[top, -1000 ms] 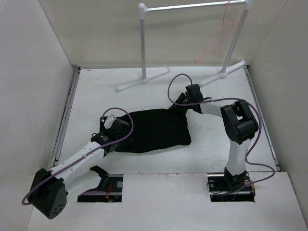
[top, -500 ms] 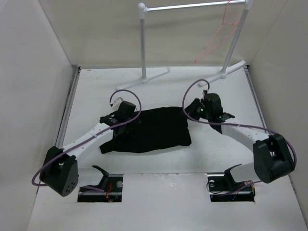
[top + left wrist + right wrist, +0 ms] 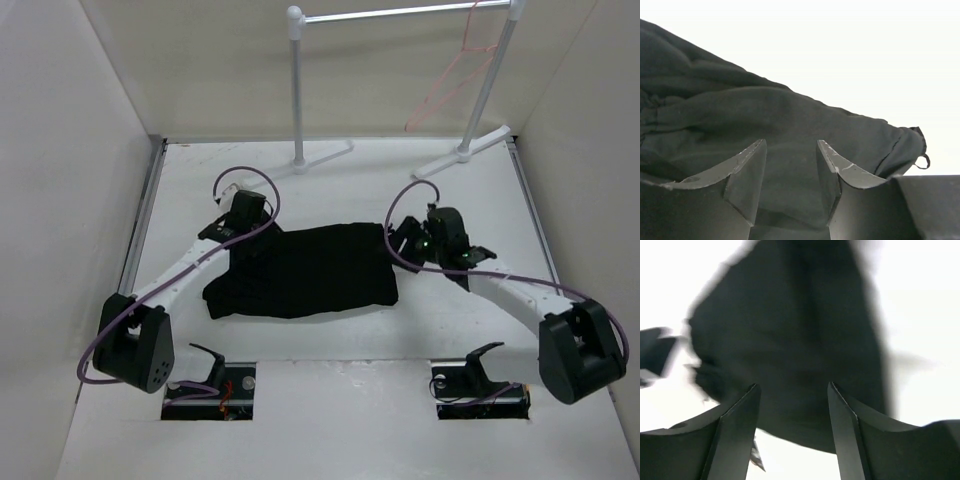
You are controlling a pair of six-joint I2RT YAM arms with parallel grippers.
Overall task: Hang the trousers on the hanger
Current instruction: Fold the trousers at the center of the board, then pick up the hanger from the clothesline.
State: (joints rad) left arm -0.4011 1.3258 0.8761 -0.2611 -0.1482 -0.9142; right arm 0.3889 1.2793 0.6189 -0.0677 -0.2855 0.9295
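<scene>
The black trousers (image 3: 310,270) lie folded in a flat pile in the middle of the table. My left gripper (image 3: 243,232) is at their far left corner, open; in the left wrist view the fabric (image 3: 770,115) lies under and between the fingers (image 3: 790,150). My right gripper (image 3: 397,238) is at the pile's far right corner, open, with the trousers (image 3: 790,325) just ahead of its fingertips (image 3: 792,390). The pink-orange wire hanger (image 3: 455,75) hangs from the rail at the far right, well away from both grippers.
A grey metal rail rack (image 3: 297,90) with white joints stands at the back, its two white feet (image 3: 300,165) on the table behind the trousers. White walls close in the left, right and back sides.
My left gripper moved from the pile's near left side up to its far left corner. My right arm swung out and rose, its gripper now at the far right corner. The pile's left edge shifted.
</scene>
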